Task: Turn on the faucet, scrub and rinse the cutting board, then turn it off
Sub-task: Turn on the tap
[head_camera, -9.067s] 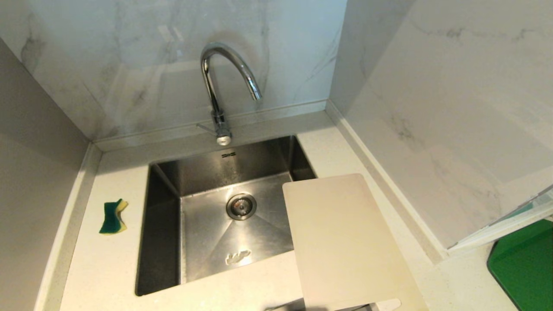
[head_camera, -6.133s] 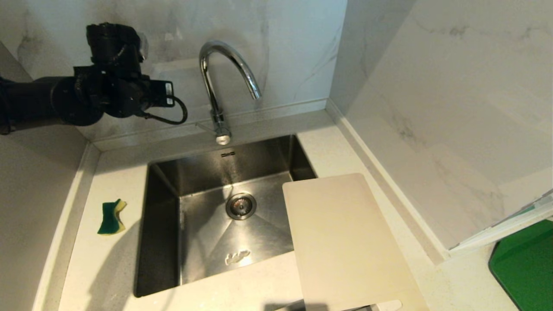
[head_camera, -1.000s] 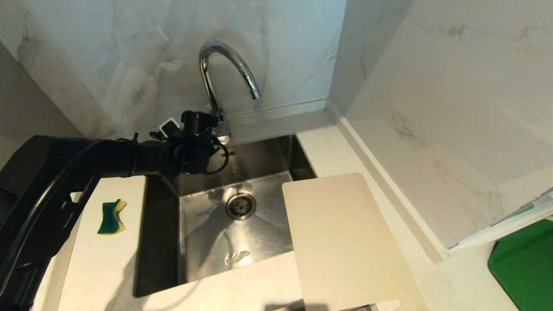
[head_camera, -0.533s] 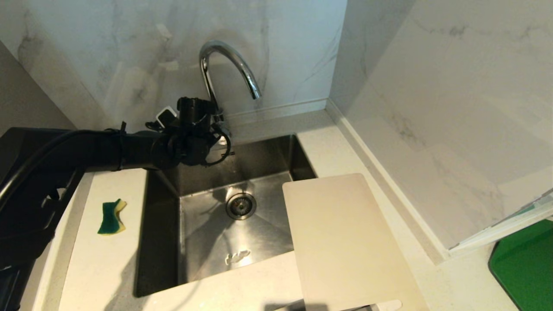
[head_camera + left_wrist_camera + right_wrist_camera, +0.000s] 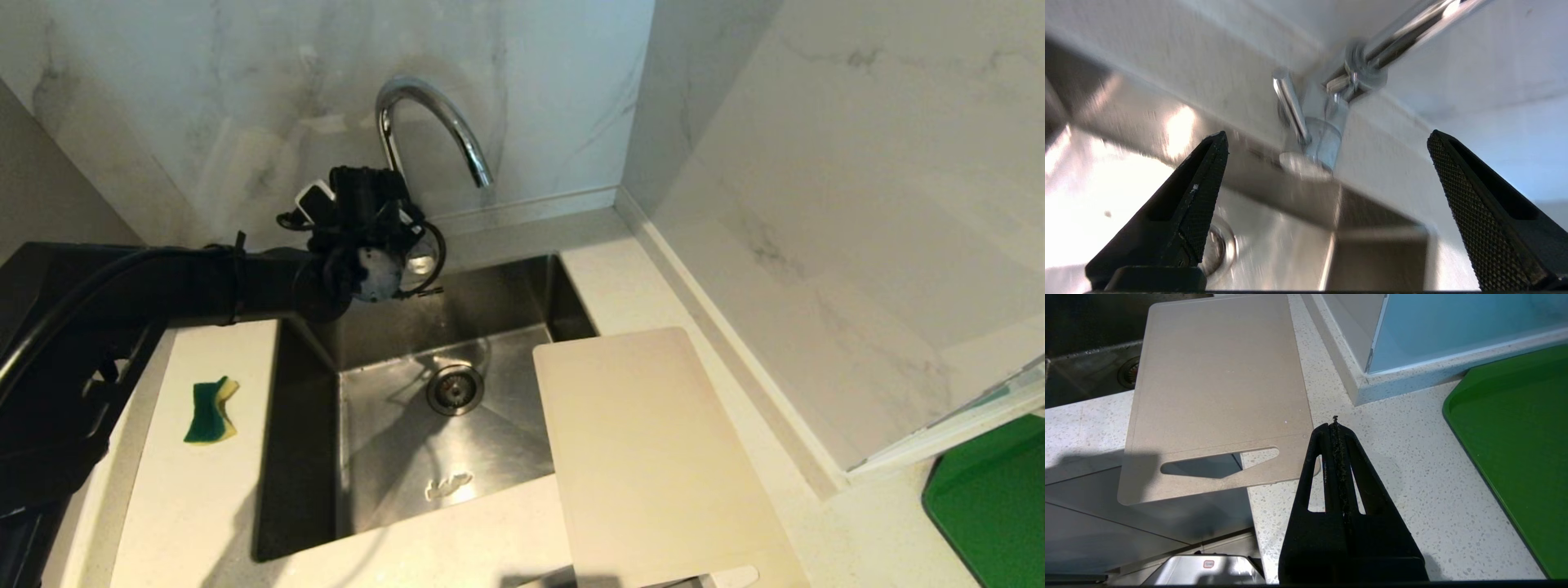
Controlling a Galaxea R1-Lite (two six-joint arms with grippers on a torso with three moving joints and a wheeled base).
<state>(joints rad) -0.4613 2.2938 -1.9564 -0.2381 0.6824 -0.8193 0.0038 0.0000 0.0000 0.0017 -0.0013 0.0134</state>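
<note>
While I watch from the head camera, each view reads so:
Head view: my left hand (image 5: 384, 214) sits at the base of the faucet (image 5: 424, 122), over the back rim of the sink (image 5: 310, 457). No water shows at the spout. The board (image 5: 653, 457) lies on the desk (image 5: 204, 506) right of the sink, one corner over the basin. A sponge (image 5: 211, 411) lies left of the sink.
Left wrist view: left hand (image 5: 1327, 143) spread wide, fingers (image 5: 1200, 196) either side of the faucet (image 5: 1323, 139) base and lever (image 5: 1290, 104), touching neither.
Right wrist view: right hand (image 5: 1336, 428) closed, empty, above the desk (image 5: 1392, 457) just beside the board (image 5: 1216, 384), near its slotted end. A green tray (image 5: 1515, 445) lies further right.
</note>
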